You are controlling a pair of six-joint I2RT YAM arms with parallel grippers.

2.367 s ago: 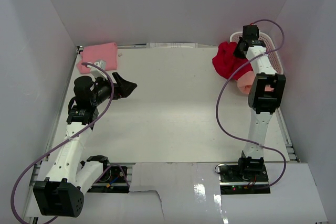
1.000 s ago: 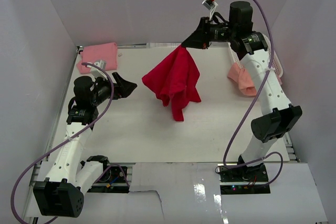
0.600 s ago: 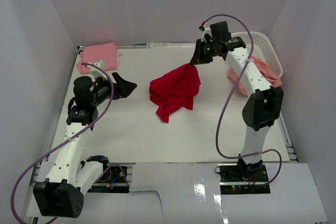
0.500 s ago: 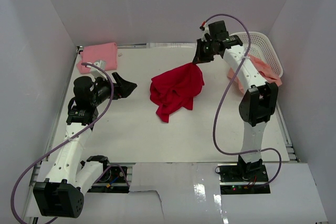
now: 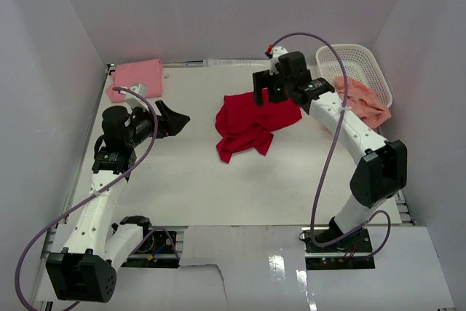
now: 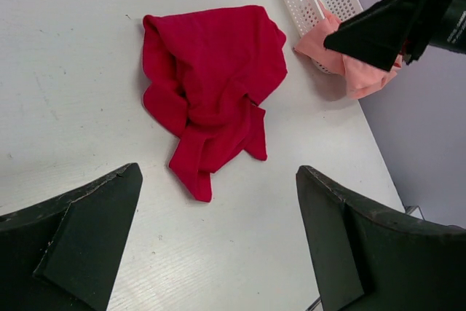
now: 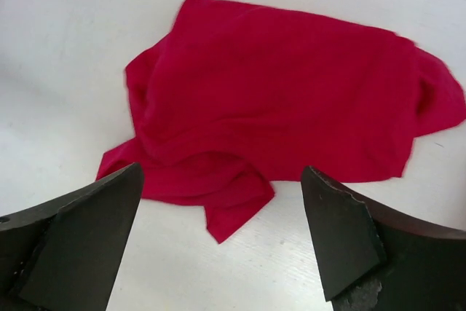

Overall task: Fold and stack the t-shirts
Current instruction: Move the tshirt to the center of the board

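Note:
A bright red t-shirt lies crumpled on the white table, a little right of centre. My right gripper hovers over its back edge, open and holding nothing. In the right wrist view the red t-shirt spreads out below the open right gripper. My left gripper stands open at the left, apart from the cloth. From the left wrist the red t-shirt lies ahead of the open left gripper. A folded light pink t-shirt rests at the back left. A salmon-peach t-shirt hangs over the basket's edge.
The white lattice basket stands at the back right against the wall. White walls enclose the table on three sides. The right arm's purple cable loops over the table's right side.
My right gripper carried the red t-shirt from the basket to the table's middle, lowered it, then opened and let go. The shirt now lies crumpled. The left arm has not moved.

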